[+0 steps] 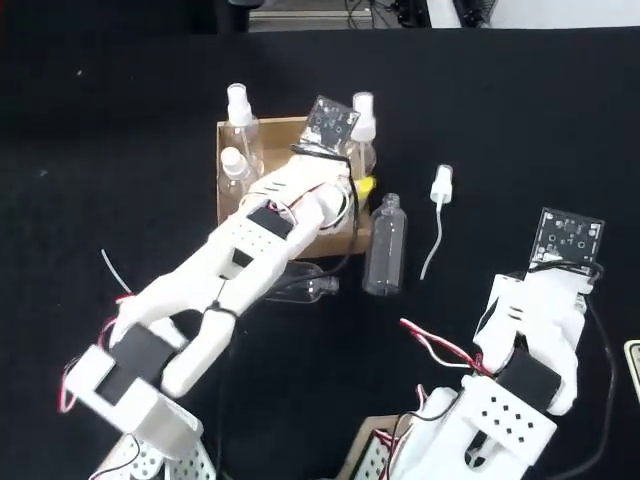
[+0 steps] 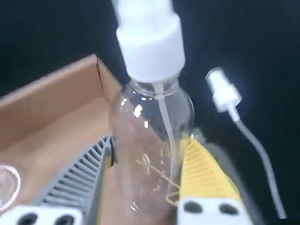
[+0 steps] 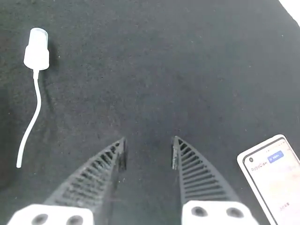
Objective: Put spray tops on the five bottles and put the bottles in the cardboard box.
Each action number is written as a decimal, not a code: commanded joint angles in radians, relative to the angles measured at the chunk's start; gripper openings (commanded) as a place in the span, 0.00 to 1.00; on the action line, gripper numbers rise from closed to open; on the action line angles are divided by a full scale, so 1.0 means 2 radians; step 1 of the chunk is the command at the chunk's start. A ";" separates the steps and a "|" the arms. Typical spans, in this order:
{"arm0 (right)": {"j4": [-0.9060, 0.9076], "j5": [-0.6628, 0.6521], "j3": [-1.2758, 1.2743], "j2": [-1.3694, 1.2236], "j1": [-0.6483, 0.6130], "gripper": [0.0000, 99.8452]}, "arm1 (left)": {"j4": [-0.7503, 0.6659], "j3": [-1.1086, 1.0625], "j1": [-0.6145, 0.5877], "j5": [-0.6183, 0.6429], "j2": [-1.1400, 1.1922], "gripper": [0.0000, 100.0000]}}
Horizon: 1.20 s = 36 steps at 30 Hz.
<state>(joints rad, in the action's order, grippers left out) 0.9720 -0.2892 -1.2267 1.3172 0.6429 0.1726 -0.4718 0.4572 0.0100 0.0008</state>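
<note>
Your right end effector (image 3: 147,140) hangs over the black surface (image 3: 187,61) with its jaws parted and nothing between them. A phone (image 3: 274,174) lies just beside it on the side away from the other arm. Ahead of it and toward the other arm, well apart, is a loose spray top (image 3: 36,49), flat on the surface with its thin tube curving back toward you. Just beyond that tube, between the two end effectors, sits an uncapped bottle (image 1: 385,248) with its open neck toward the far side. A second clear bottle (image 1: 305,286) lies on its side next to it, partly under your left arm. Your left end effector (image 2: 149,140) is closed around the body of a capped bottle (image 2: 152,117), the grey finger on one side and the yellow finger on the other, both touching it. The bottle is upright, with its white spray top above the fingers, at the corner of the cardboard box (image 1: 222,200) nearest the loose spray top; you cannot tell whether its base rests on the box floor. Beyond the end effector, along the box's opposite wall, two more capped bottles stand upright inside, one nearer (image 1: 233,172) and one at the far corner (image 1: 240,122)
</note>
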 commanded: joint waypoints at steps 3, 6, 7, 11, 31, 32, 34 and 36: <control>-0.012 0.002 0.007 0.013 -0.007 0.13 | 0.068 0.019 0.007 -0.003 -0.127 0.07; -0.012 0.002 0.008 0.013 -0.007 0.13 | 0.104 0.016 0.018 -0.002 -0.170 0.07; -0.012 0.002 0.008 0.013 -0.005 0.13 | 0.113 0.015 0.022 -0.002 -0.182 0.07; -0.006 0.002 0.018 0.008 -0.002 0.13 | 0.155 0.015 0.049 -0.002 -0.222 0.07; 0.073 0.002 0.122 0.008 0.016 0.13 | 0.232 -0.294 0.052 -0.002 -0.560 0.07; 0.079 0.002 0.123 0.008 0.008 0.13 | 0.232 -0.315 0.052 -0.002 -0.582 0.07; 0.088 0.002 0.125 0.008 -0.008 0.13 | 0.232 -0.354 0.052 -0.002 -0.621 0.07; 0.089 0.002 0.125 0.008 -0.021 0.13 | 0.232 -0.395 0.052 -0.002 -0.660 0.07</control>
<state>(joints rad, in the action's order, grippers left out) 1.1408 -0.2892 -1.0426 1.3172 0.6460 0.6345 -1.1930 0.5769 0.0100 -1.1991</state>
